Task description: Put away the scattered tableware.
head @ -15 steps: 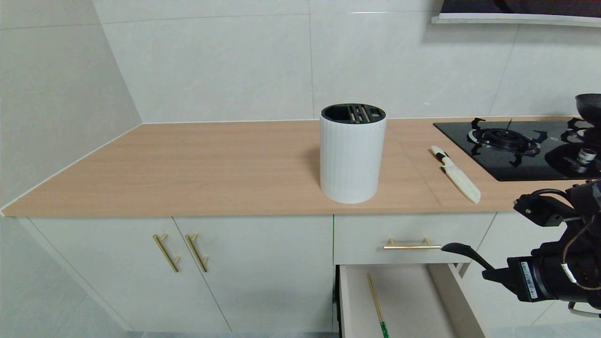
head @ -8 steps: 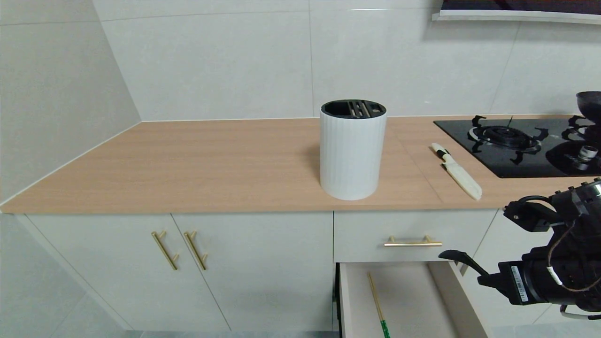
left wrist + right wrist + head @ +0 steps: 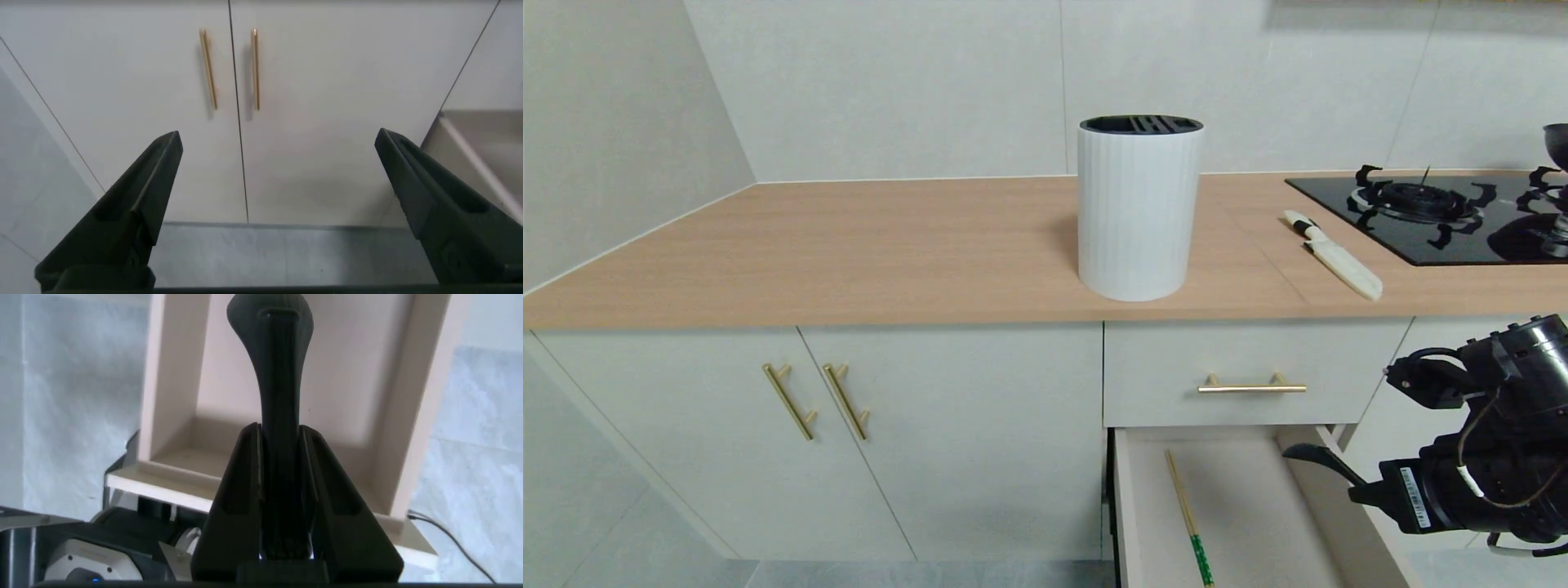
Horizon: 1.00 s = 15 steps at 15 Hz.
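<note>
Now the right claw, pinched shut on a black utensil, hangs over the one open drawer, where green-tipped chopsticks lie. The left claw gapes wide before two cabinet doors. The surface carries one knife and one white holder.

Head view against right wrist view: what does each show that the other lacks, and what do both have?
Head view, not the wrist: the white knife block and knife on the counter, the stove, a chopstick in the open drawer. Right wrist view, not the head: the right tool seen from behind, fingers closed on a black utensil. Both: that tool, utensil and drawer.
</note>
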Motion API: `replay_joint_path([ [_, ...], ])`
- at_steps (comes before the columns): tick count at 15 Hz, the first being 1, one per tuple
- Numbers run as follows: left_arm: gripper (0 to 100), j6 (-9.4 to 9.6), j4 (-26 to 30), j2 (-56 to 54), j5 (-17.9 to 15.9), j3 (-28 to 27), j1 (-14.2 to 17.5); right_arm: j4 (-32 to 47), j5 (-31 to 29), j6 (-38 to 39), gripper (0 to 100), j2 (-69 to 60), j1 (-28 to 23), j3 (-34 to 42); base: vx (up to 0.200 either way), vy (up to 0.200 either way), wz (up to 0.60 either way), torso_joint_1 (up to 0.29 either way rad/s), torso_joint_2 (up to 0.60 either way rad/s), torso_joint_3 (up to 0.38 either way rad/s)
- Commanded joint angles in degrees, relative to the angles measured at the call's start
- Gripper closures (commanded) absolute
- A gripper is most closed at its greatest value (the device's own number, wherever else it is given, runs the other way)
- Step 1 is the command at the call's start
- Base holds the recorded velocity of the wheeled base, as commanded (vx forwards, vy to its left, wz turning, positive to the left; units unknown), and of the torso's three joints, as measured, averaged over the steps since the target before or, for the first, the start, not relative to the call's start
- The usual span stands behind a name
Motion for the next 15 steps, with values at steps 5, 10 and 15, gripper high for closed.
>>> replay_joint_path([
  [5, 0, -0.03, -0.01, 0.02, 0.02, 0.0, 0.02, 0.04, 0.08, -0.01, 100, 0.7, 0.01, 0.08, 0.0, 0.0, 0.0, -0.158, 0.46, 0.305],
  [10, 0, -0.03, -0.01, 0.02, 0.02, 0.0, 0.02, 0.04, 0.08, -0.01, 100, 1.14, 0.01, 0.08, 0.0, 0.0, 0.0, -0.105, 0.43, 0.314],
  [15, 0, -0.03, -0.01, 0.02, 0.02, 0.0, 0.02, 0.04, 0.08, -0.1, 100, 1.23, 0.1, 0.08, 0.0, 0.0, 0.0, -0.019, 0.08, 0.054],
])
